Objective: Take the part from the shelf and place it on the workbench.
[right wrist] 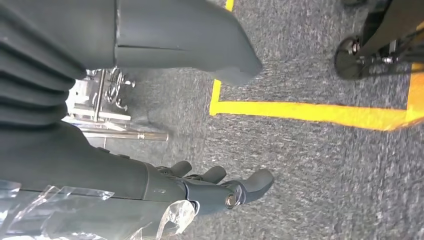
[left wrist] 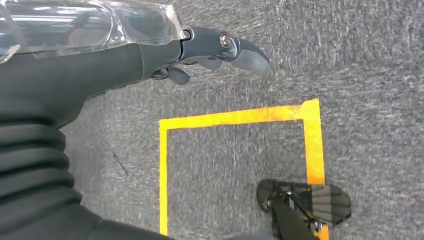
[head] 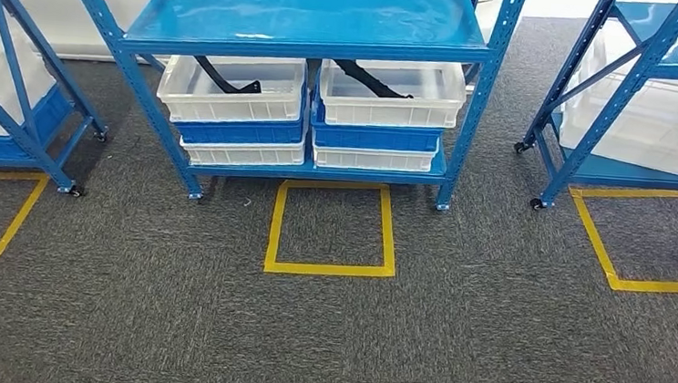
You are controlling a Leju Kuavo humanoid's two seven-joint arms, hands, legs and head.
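Grey carpet; black curved part in white bin.

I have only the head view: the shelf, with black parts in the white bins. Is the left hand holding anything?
Observer: No. The left hand holds nothing, its fingers stretched out above the carpet.
Operator: And the right hand?
Observer: The right hand is empty too, fingers slightly apart.
Operator: What is on the floor near the left hand?
Observer: A corner of yellow tape lies on the carpet beyond its fingers.
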